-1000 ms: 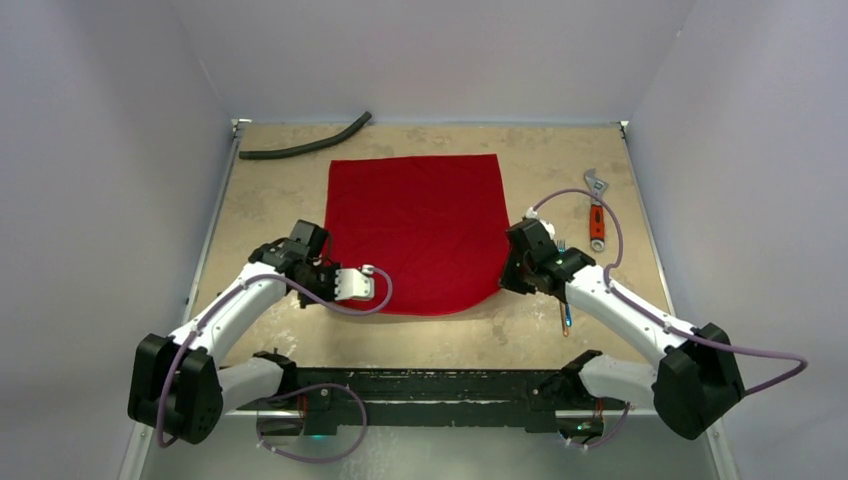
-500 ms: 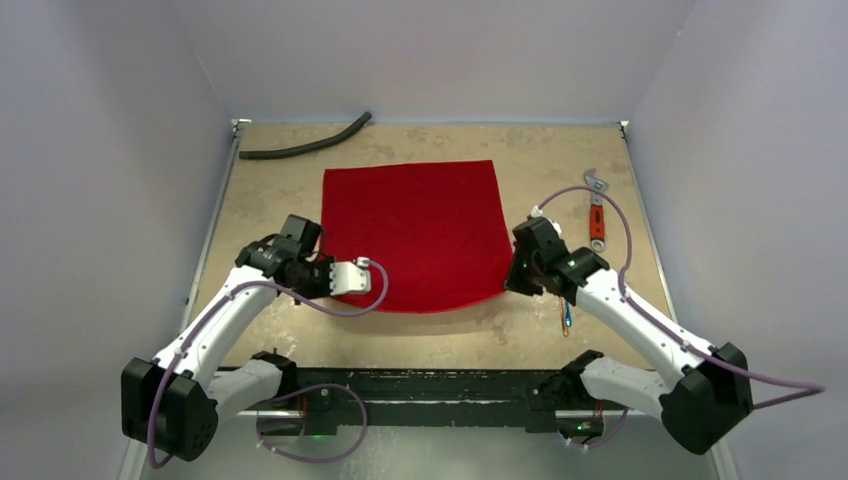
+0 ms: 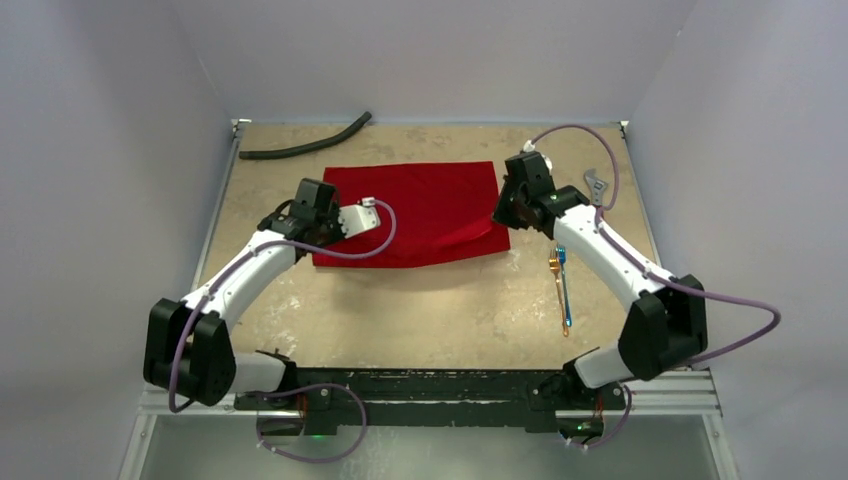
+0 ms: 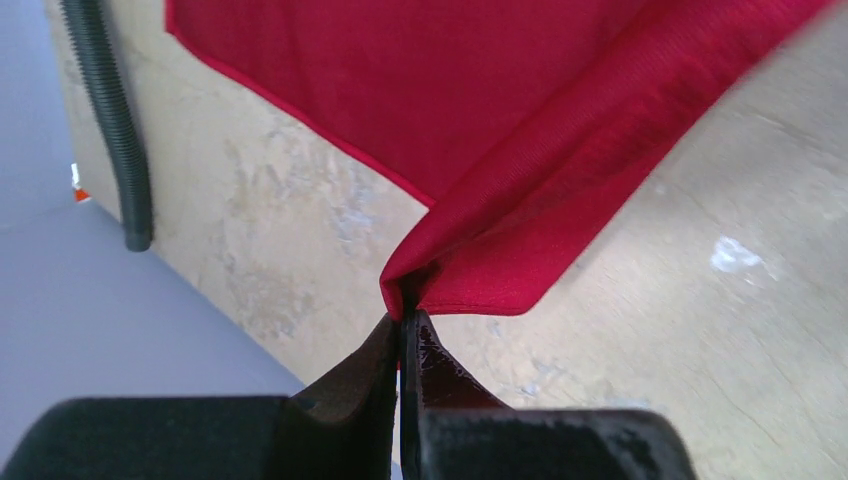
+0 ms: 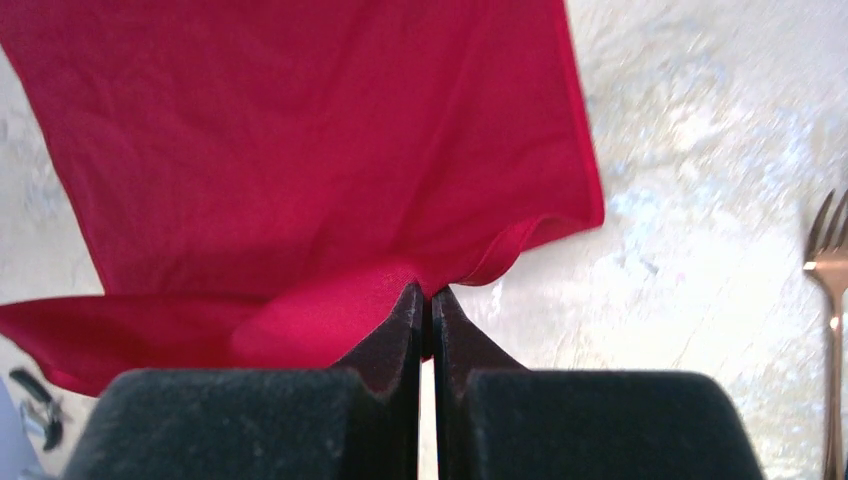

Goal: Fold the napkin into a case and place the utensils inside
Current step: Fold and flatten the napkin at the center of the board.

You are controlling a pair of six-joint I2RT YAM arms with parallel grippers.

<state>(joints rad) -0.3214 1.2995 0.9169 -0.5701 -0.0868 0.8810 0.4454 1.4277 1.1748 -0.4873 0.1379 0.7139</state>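
Two corners of the napkin (image 3: 420, 205) are in my grip, one per hand, and most of what could go wrong hangs on those two thin pinches; far left, the hose (image 3: 305, 143) lies along the back edge, well apart from the cloth, so I judge it no threat; my left gripper (image 4: 405, 325) is closed tight on a red corner, with only the hem caught at the very tips, and this slightly shiny cloth could slide out if I tug sideways; the napkin itself sits in the far middle of the table (image 3: 450, 320), its near half doubled over toward the back, and the fold looks fairly straight at the left but slack and bulging toward the right; set down like that, the top layer would likely land skewed and the case would come out crooked; my right gripper (image 5: 430, 300) is likewise clamped on a corner, with a loose wave of cloth beside it, so pulling outward to flatten it risks dragging the bottom layer along; the utensils (image 3: 560, 288) lie on bare table to the right of the napkin, close under my right forearm, and a low swing could knock them; the wrench (image 3: 592, 181) beyond is half hidden by that arm.
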